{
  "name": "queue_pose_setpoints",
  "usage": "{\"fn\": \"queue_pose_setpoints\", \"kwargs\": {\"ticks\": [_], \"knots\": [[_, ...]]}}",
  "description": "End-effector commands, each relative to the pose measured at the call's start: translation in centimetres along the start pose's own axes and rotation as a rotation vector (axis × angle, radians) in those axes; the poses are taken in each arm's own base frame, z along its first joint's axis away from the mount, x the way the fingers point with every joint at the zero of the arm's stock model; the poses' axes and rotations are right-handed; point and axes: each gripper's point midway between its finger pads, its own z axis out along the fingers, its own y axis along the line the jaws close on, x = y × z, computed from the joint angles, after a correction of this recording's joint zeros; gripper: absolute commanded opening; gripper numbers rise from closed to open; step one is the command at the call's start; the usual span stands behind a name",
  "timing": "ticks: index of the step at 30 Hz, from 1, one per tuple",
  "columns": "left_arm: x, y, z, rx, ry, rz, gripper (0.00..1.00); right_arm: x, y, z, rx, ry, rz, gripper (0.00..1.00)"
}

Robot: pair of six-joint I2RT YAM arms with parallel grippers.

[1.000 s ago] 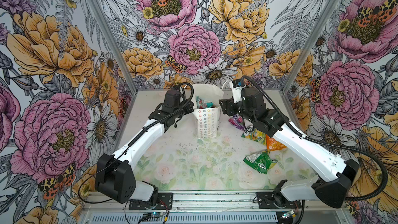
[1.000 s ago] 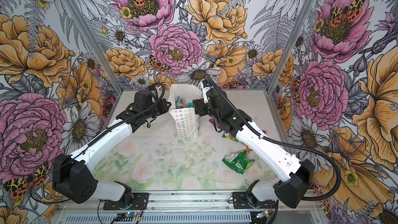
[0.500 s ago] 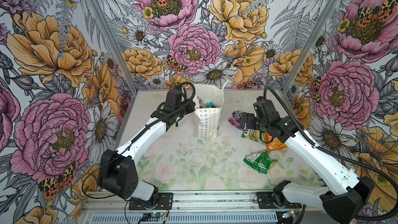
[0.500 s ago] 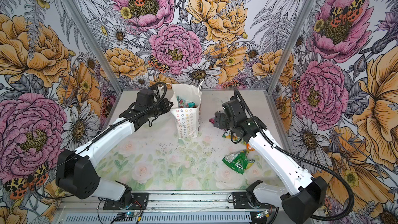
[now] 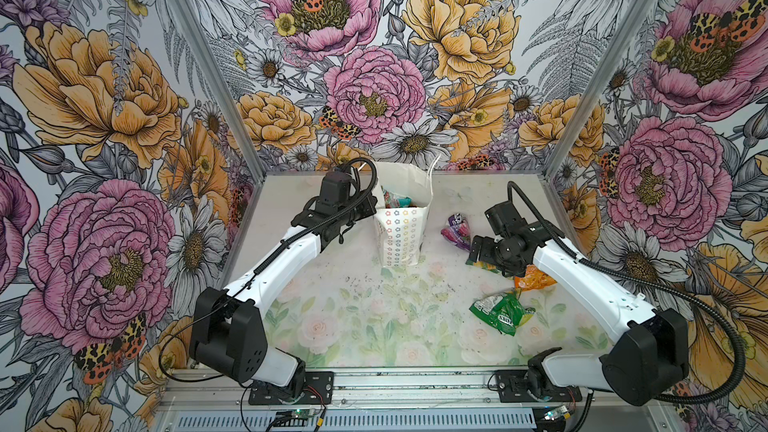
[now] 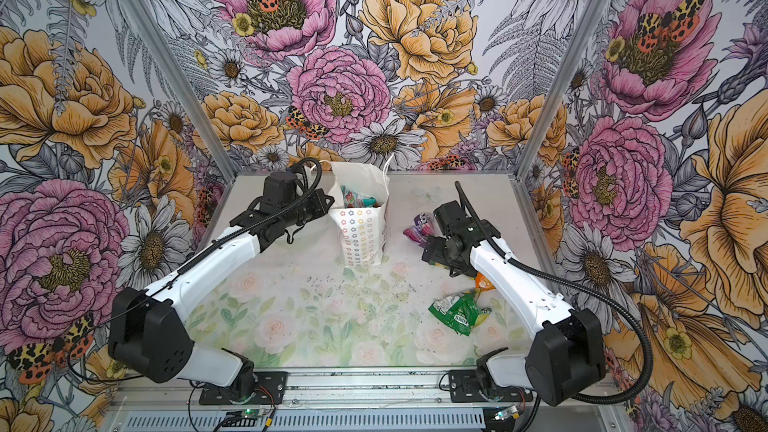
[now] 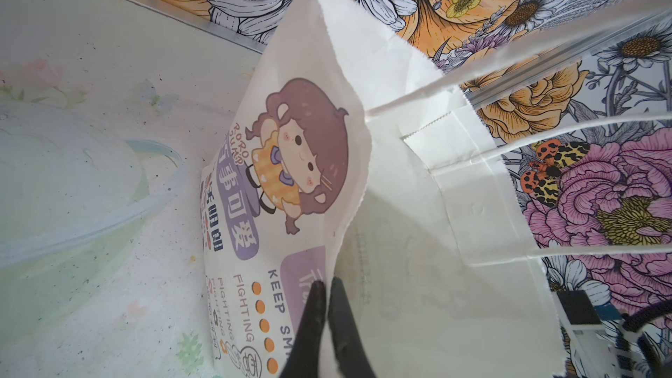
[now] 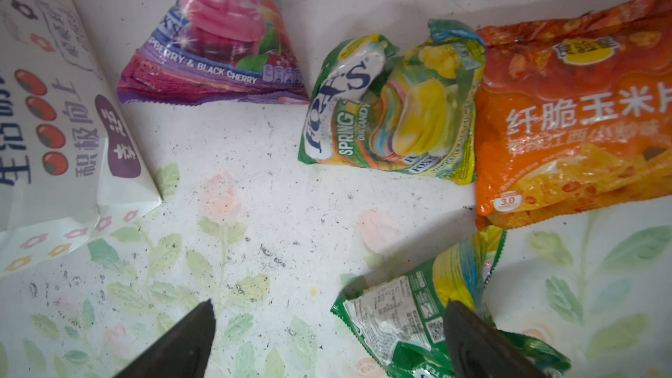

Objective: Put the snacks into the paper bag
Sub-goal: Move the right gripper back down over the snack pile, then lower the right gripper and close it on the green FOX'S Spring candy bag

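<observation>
Nearest the front of the table point(image 5: 374, 338) lies a crumpled green packet point(image 5: 500, 313), well apart from the bag; just behind it an orange packet point(image 5: 534, 282) shows from under the right arm; the right claw point(image 8: 329, 307) hangs over this cluster with its jaws spread wide and nothing between them; in the right wrist view a yellow-green packet point(image 8: 392, 110) lies against the orange one's edge, and a purple packet point(image 8: 214, 38) sits a little apart from both, on the side toward the paper bag point(image 5: 401, 238); the bag stands upright toward the back of the table, open at the top, with a few packets point(image 5: 395, 200) inside, one of them teal; the left claw point(image 7: 329, 287) is closed on the bag's rim, pinching the paper wall between its two dark fingers on the bag's left side.
</observation>
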Motion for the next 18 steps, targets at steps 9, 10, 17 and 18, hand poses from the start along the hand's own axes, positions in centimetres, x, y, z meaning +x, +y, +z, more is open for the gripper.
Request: {"fn": "queue_pose_setpoints", "kwargs": {"ticks": [9,10,17,18], "knots": [[-0.4,0.2,-0.2,-0.003,-0.008,-0.001,0.0,-0.5,-2.1,3.3,0.014,0.152,0.423,1.0],[-0.5,0.2,-0.3,-0.004,-0.01,-0.001,0.0,-0.6,-2.0,3.4,0.014,0.157,0.45,1.0],[-0.2,0.2,0.0,-0.001,-0.002,-0.003,0.0,-2.3,-1.8,3.1,-0.026,0.093,0.688,1.0],[-0.2,0.1,-0.1,0.001,-0.001,-0.001,0.0,-2.4,-1.7,3.3,-0.053,0.089,0.749,1.0]]}}
